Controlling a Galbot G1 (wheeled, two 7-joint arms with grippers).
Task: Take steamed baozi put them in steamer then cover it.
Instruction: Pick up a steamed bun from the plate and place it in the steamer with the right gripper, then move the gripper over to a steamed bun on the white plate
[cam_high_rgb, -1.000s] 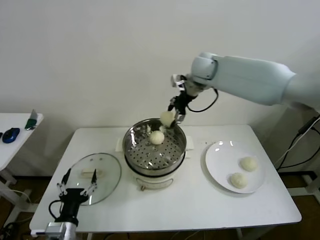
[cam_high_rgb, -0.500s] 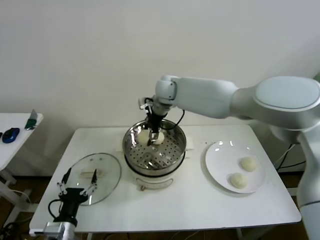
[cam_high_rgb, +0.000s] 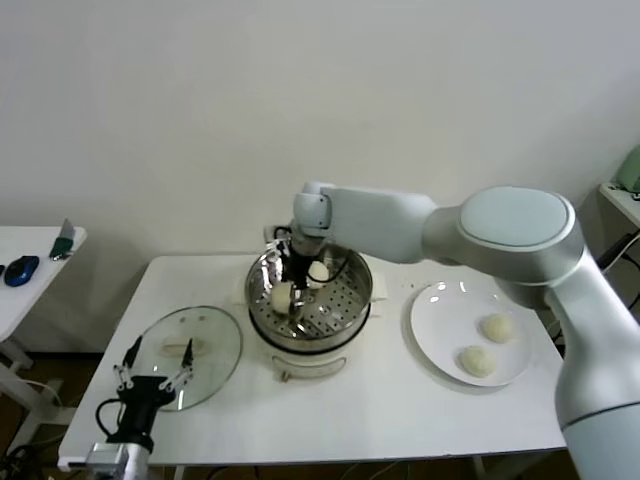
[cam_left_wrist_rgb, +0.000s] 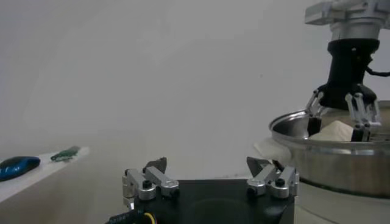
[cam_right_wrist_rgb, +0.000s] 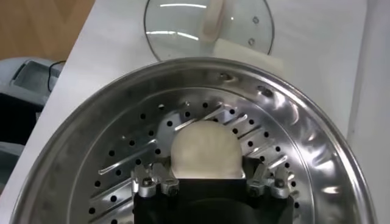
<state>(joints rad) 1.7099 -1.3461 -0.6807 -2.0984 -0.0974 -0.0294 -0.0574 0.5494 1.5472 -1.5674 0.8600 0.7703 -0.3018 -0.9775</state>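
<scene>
The steamer (cam_high_rgb: 330, 336) stands mid-table with one baozi (cam_high_rgb: 318, 271) on its perforated tray. My right gripper (cam_high_rgb: 288, 298) is lowered inside the steamer on its left side, open around a second baozi (cam_high_rgb: 279, 296). In the right wrist view this baozi (cam_right_wrist_rgb: 206, 146) sits between the fingers (cam_right_wrist_rgb: 149, 182) on the tray (cam_right_wrist_rgb: 286, 152). Two more baozi (cam_high_rgb: 497, 327) (cam_high_rgb: 476, 361) lie on the white plate (cam_high_rgb: 440, 320) at the right. The glass cover (cam_high_rgb: 205, 345) lies flat to the left of the steamer. My left gripper (cam_high_rgb: 150, 385) is open and empty by the cover's near edge.
A side table at the far left holds a blue mouse (cam_high_rgb: 22, 269) and a green item (cam_high_rgb: 65, 240). The right arm spans from the right over the steamer's back. The left wrist view shows the steamer wall (cam_left_wrist_rgb: 335, 170) and the right gripper (cam_left_wrist_rgb: 338, 122).
My right gripper has carried the baozi from above the steamer's back rim leftward and down into the steamer's left side. The left arm has not moved.
</scene>
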